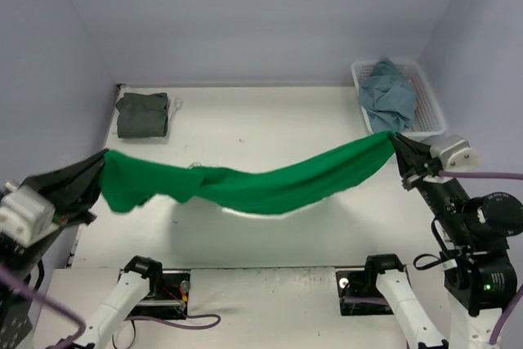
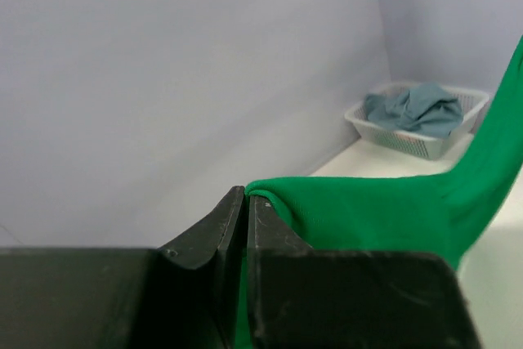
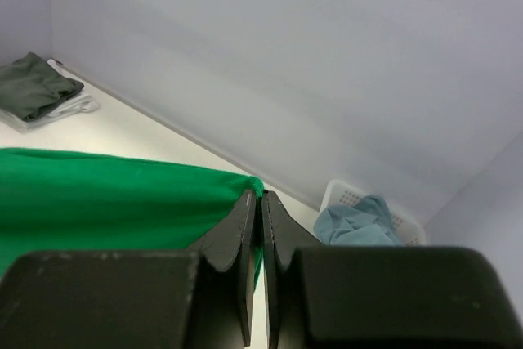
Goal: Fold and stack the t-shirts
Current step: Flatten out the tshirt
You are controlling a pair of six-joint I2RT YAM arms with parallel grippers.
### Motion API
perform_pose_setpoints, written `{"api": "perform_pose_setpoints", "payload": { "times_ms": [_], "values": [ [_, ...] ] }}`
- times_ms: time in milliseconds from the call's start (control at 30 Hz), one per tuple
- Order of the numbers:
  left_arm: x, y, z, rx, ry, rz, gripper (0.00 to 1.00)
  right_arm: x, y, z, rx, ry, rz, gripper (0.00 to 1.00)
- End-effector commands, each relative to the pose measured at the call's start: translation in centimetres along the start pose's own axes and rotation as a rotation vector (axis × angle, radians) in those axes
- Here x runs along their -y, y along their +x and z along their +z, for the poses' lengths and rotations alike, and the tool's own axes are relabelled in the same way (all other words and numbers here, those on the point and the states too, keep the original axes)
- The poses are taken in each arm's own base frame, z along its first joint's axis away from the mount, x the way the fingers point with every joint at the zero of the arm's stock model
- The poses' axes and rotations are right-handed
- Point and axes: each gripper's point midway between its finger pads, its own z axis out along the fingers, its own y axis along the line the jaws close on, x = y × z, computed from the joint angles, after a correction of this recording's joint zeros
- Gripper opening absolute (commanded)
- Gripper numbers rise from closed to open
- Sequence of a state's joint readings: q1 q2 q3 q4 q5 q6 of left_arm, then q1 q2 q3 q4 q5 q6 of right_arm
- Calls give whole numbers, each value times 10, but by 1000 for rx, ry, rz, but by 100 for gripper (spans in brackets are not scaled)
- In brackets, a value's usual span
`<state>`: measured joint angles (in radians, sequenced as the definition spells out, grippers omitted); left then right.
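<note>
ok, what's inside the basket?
One crumpled blue shirt lies in the basket, covering most of the floor. Anything beneath it is hidden.

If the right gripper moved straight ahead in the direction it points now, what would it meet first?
The green t-shirt that the right gripper itself holds; past it, probably the back wall, left of the basket, though depth is unclear.

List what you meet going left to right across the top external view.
Left end effector → dark olive-grey shirt → green shirt → right end effector.
</note>
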<state>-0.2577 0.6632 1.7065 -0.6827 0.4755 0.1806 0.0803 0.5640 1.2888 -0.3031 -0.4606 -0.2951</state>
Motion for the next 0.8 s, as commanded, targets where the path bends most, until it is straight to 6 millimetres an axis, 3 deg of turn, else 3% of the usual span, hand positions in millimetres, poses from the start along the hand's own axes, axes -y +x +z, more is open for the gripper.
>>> {"api": "perform_pose_setpoints", "payload": {
  "times_ms": [0,200,300,600,700,767],
  "values": [
    [1,-16,-3,62,5,55,0,11,-31,-8,96,57,-49,0],
    [18,-56,-23,174,29,104,0,24,-55,-19,177,145,-45,0],
    [26,-88,-29,261,17,163,0,29,-69,-30,243,197,-38,0],
    [55,-147,-45,388,-6,225,0,27,-109,-64,341,234,-40,0],
    [51,-154,-43,413,-29,199,0,26,-105,-62,326,223,-40,0],
    [42,-143,-29,368,-26,163,0,27,-96,-57,303,224,-43,0]
  ]
}}
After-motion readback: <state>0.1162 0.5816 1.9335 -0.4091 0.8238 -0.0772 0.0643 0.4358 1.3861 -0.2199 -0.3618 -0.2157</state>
